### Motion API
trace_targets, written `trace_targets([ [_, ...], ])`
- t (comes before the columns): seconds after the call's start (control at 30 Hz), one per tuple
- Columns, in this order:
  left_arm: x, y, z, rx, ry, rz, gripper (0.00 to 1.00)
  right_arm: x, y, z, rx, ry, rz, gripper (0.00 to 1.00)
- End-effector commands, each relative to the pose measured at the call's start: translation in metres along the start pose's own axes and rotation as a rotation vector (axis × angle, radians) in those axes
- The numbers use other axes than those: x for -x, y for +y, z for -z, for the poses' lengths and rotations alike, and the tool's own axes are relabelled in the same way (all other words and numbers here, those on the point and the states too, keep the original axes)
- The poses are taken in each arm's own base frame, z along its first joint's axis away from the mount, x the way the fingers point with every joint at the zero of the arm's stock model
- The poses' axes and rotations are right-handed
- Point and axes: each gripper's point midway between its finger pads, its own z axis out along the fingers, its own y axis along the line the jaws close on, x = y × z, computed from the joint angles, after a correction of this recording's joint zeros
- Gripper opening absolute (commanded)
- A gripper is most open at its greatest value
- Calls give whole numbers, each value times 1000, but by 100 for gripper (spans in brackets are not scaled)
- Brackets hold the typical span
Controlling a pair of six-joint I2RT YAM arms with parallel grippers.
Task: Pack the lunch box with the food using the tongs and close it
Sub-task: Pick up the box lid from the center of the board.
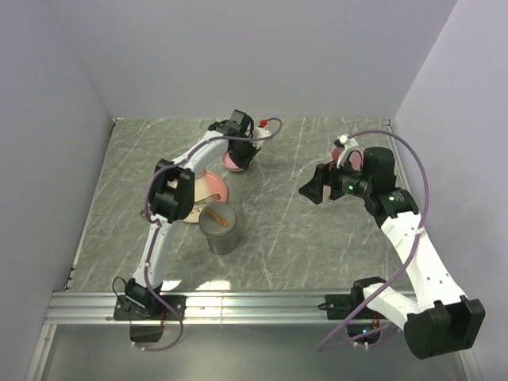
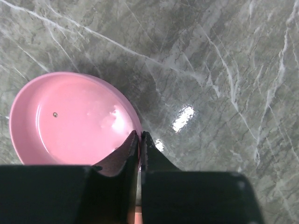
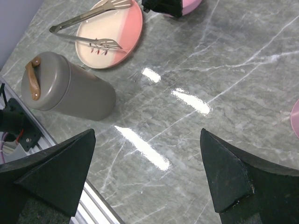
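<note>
Pinching the rim of the pink bowl [image 2: 70,126], the left gripper [image 2: 140,135] has its fingers drawn almost together. One finger sits inside the wall and one outside, so this reads as a grip on the bowl. The bowl sits just beyond the plate [image 3: 124,28], on its far-right side. It is empty and upright. The likely reason for the hold is that the bowl has to be dragged or steadied beside the plate so food can be dropped in.

The tongs [image 3: 103,43] lie across the plate with the joined end hanging off its left edge and the two heads spread over it, and neither gripper touches them. The food [image 3: 97,49] shows only as a few tiny orange bits on the plate, right under the nearer tong head. A dark lump is not visible from here.

The right gripper [image 3: 147,132] hangs well to the right of the plate, above bare table [image 3: 196,65], with its fingers spread wide and nothing between them. It is probably parked so as to leave room, free to go for the tongs next.

A grey canister [image 3: 70,91] with a wooden-handled lid stands just on the near side of the plate, lid on. My guess is that the canister and bowl are both lunch box parts, so packing has not started.
</note>
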Motion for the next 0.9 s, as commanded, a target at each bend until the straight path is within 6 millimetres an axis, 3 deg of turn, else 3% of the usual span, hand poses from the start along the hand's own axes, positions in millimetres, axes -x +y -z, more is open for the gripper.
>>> trace_targets([
  [0.0, 10, -1, 4, 5, -17, -6, 3, 31, 6, 7, 13, -82, 27, 100],
  [0.07, 14, -4, 11, -8, -29, 3, 0, 32, 5, 7, 12, -84, 29, 100],
  [0.17, 46, -24, 47, -86, -125, 60, 0, 34, 6, 8, 22, -82, 27, 100],
  [0.2, 65, -37, 73, -136, -195, 84, 0, 34, 7, 7, 33, -75, 21, 100],
  [0.27, 86, -50, 105, -189, -290, 93, 0, 36, 10, 5, 56, -76, 2, 100],
  [0.3, 105, -54, 138, -198, -391, 96, 0, 41, 10, 4, 63, -83, -14, 100],
  [0.37, 123, -65, 175, -258, -507, 103, 1, 47, 13, 4, 86, -93, -33, 100],
  [0.47, 152, -80, 257, -400, -771, 115, 0, 68, 15, 7, 95, -131, -71, 100],
  [0.5, 143, -83, 280, -457, -808, 205, 0, 81, 19, 10, 105, -158, -77, 100],
  [0.53, 163, -83, 314, -465, -971, 111, 0, 88, 21, 11, 110, -173, -80, 100],
  [0.6, 156, -95, 343, -544, -1029, 157, 1, 107, 26, 14, 132, -215, -101, 100],
  [0.77, 168, -120, 423, -660, -1287, 61, 3, 134, 42, 22, 229, -231, -162, 100],
  [0.87, 175, -133, 456, -655, -1390, 6, 2, 154, 59, 33, 305, -271, -210, 100],
])
